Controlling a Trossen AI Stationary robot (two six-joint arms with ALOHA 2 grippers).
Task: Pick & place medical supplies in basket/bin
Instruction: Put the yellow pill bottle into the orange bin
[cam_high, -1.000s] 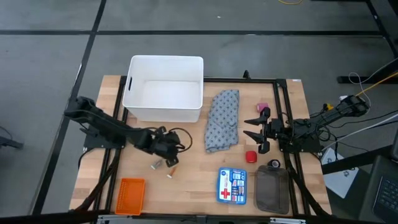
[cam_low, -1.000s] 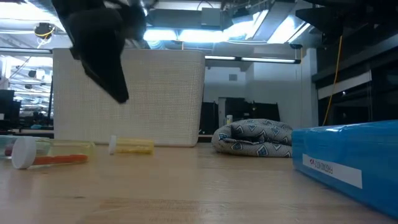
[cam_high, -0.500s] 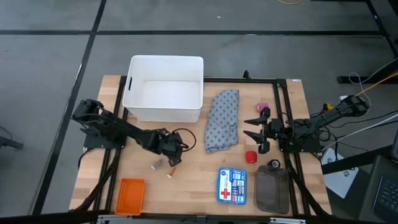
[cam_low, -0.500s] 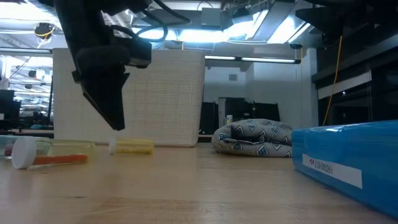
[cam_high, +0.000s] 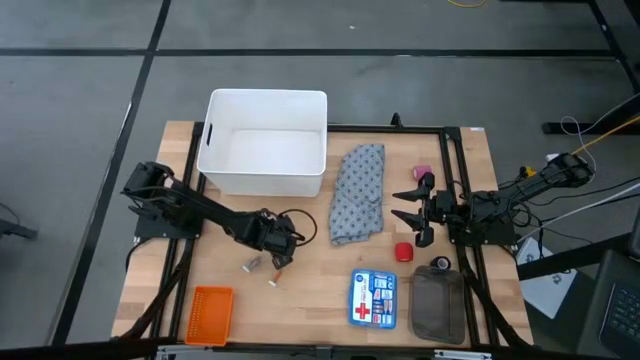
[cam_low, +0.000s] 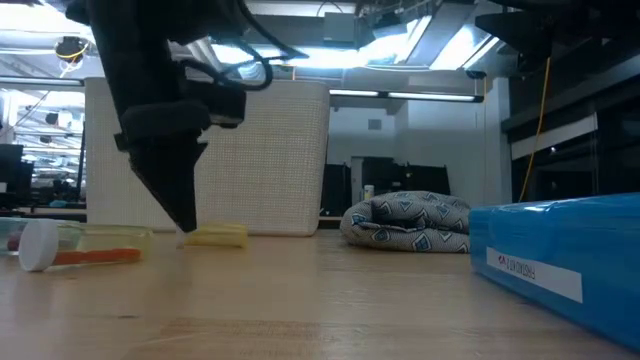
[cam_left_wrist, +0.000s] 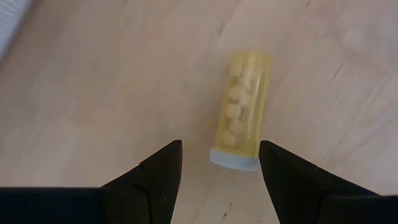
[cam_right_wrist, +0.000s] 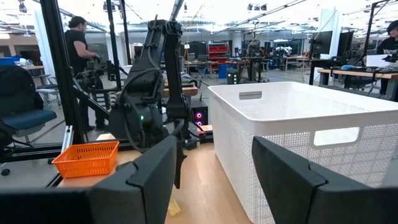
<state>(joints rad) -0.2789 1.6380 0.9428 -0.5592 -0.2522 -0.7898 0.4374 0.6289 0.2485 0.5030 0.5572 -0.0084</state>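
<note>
High view: I see the left end effector (cam_high: 279, 252) low over the wooden bench (cam_high: 310, 290), in front of the white rectangular plastic bin (cam_high: 265, 142). Left wrist view: its two dark fingers (cam_left_wrist: 160, 175) are spread apart, released, with the clear yellow cylindrical pill vial with a white cap (cam_left_wrist: 242, 118) lying on its side on the bench just ahead of the fingertips and partly between them; I see no contact. In the low view the same vial (cam_low: 212, 235) lies flat just beside the descending end effector (cam_low: 183, 205). A second small capped vial (cam_high: 253, 265) and an orange-tipped piece (cam_high: 276, 277) lie close by.

The grey-blue patterned cloth (cam_high: 359, 193) lies crumpled beside the bin. A small red cylinder (cam_high: 403, 251) and a pink piece (cam_high: 422, 172) lie near the right end effector (cam_high: 404, 217), which hovers with fingers spread at the bench's right side.
</note>
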